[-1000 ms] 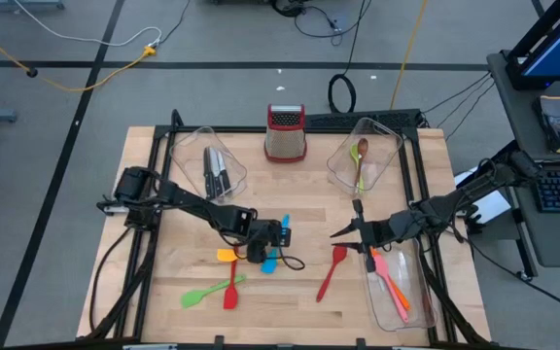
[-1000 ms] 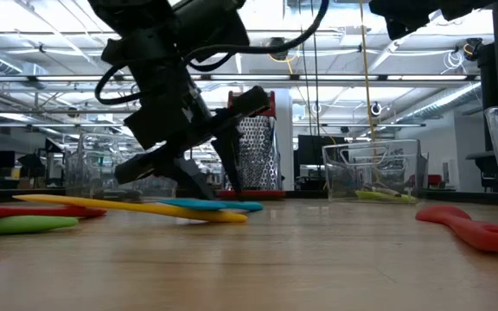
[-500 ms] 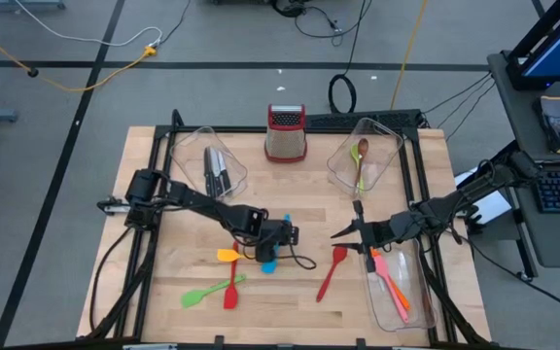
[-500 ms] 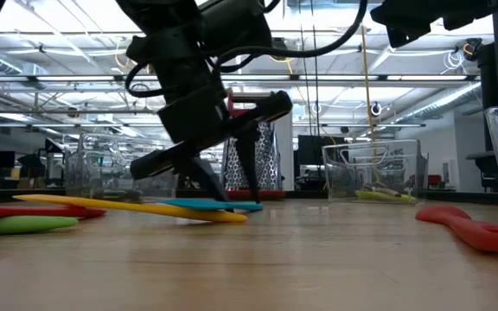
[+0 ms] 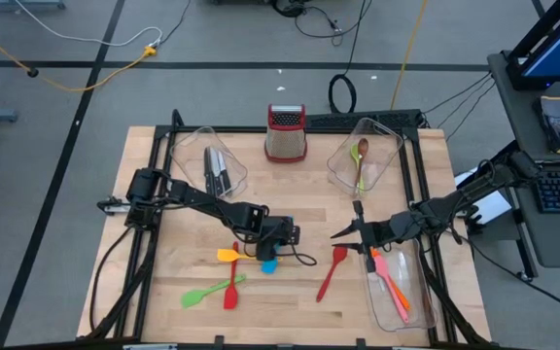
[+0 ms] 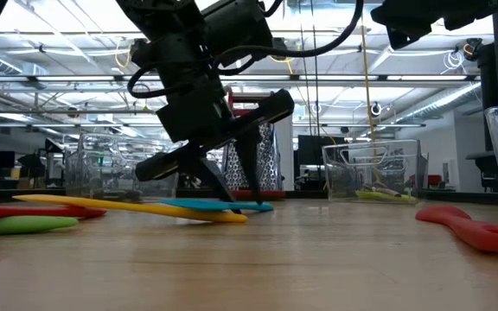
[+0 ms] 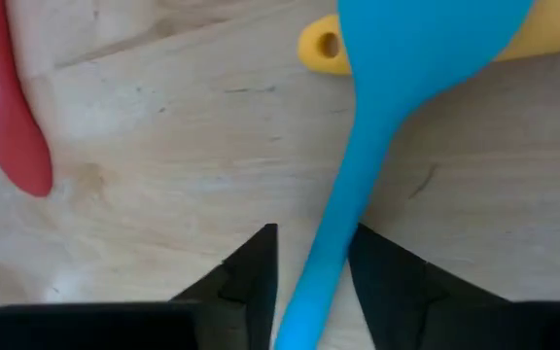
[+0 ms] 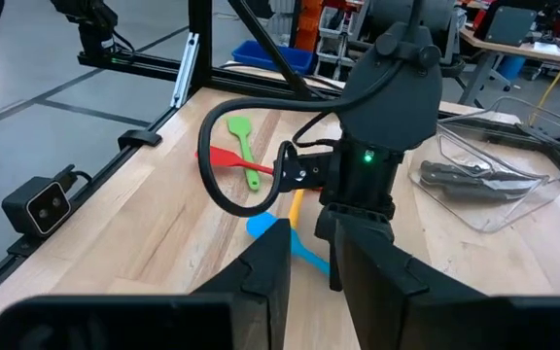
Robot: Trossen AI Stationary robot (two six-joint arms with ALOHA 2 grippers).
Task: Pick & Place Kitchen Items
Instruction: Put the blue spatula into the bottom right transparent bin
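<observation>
The left end effector (image 5: 278, 236) has come down lower since a second ago, so now its two dark fingers (image 7: 251, 277) stand one on each side of the thin handle of the blue spatula (image 7: 358, 185). The fingers are apart, with a little gap on each side of the handle, and they have moved a bit closer together; I think they are about to pinch it, but they do not hold it yet. That looks like the start of picking this one up. The blue spatula lies flat near the middle of the table, with its wide end across the yellow spatula (image 5: 227, 256). Behind the fingers, the left arm reaches low across the table from its left side, bent down at the wrist. The right end effector (image 5: 350, 231) waits in the air, just above the red spoon (image 5: 332, 270) and beside the clear bin (image 5: 406, 316) with pink and orange spatulas in it. Its fingers (image 8: 261, 282) are a little apart and hold nothing. A green spatula (image 5: 202, 294) and another red spoon (image 5: 231, 292) still lie on the table.
</observation>
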